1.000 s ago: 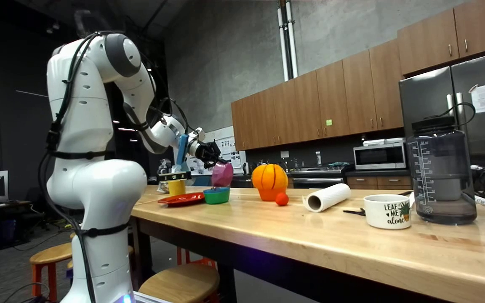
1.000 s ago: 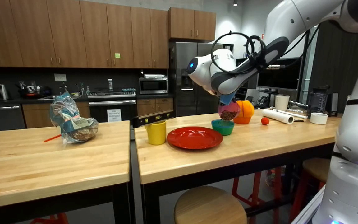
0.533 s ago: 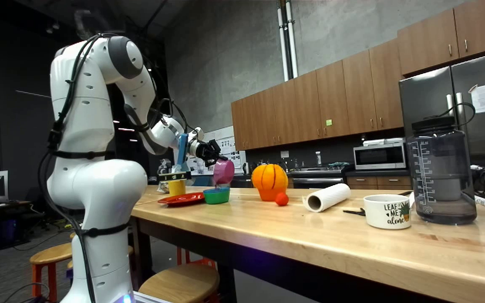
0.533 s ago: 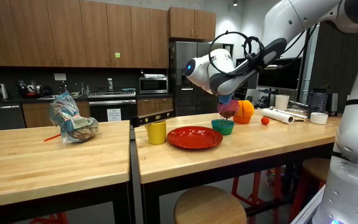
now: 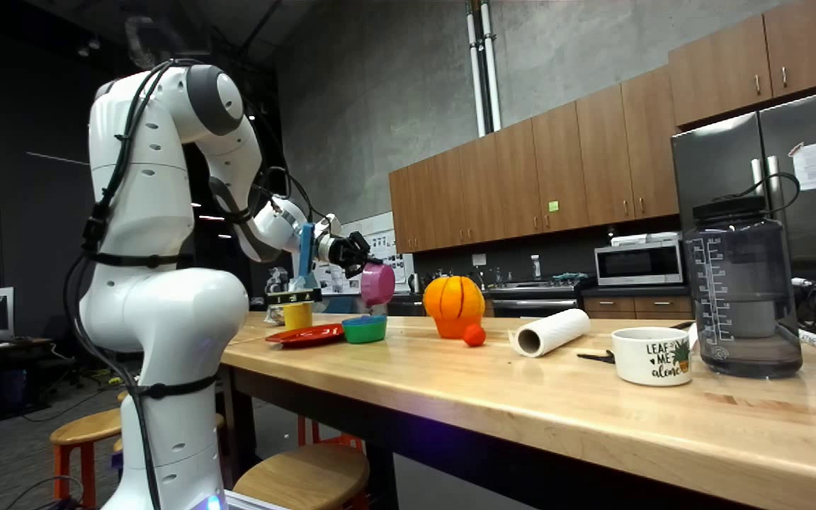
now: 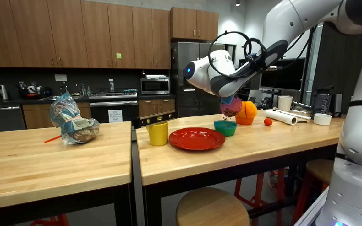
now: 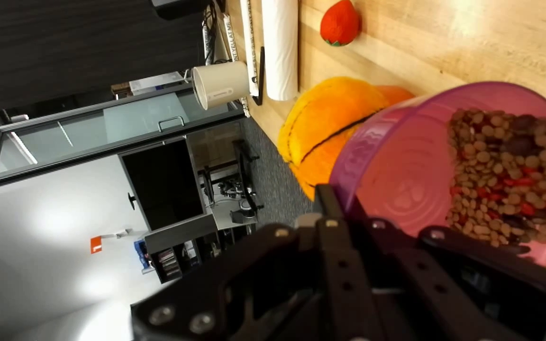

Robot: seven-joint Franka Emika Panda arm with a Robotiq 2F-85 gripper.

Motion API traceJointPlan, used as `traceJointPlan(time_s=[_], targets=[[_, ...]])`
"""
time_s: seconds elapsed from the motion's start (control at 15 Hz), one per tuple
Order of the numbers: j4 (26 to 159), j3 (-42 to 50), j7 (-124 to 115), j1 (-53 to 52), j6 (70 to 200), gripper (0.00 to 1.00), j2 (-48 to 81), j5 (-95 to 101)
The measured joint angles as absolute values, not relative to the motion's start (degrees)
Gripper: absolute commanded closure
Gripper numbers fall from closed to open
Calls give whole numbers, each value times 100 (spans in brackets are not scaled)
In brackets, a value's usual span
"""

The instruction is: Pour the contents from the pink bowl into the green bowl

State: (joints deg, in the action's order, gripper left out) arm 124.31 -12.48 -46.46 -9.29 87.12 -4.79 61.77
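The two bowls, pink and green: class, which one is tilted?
The pink bowl, held tilted by the end effector, brown and red pieces spilling out; the green bowl below stands upright on the table.

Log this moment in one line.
gripper: shut on pink bowl | pose: tilted above green bowl | contents: falling, some unpoured | pour: unfinished

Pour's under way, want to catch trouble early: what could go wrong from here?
Spill: pieces are dropping from the tilted pink bowl across a gap to the green bowl; some may miss or bounce onto the table.
Slip: pinched by the gripper at one edge, the pink bowl might twist.
Leftovers: the heap inside might not all leave at this tilt.
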Motion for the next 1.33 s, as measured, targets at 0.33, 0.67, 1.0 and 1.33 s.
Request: traceJointPlan(time_s=[0.33,0.67,1.0,1.33], targets=[[12430,-1280,-4706,-1022,8490,99,-416,6278],[12429,-1368,-4811,-1138,8241,99,-347,6316],[12427,-1467,-4910,-1251,7979,99,-264,6500],[12425,-1555,-4980,-1379,7676,99,-163,6660]])
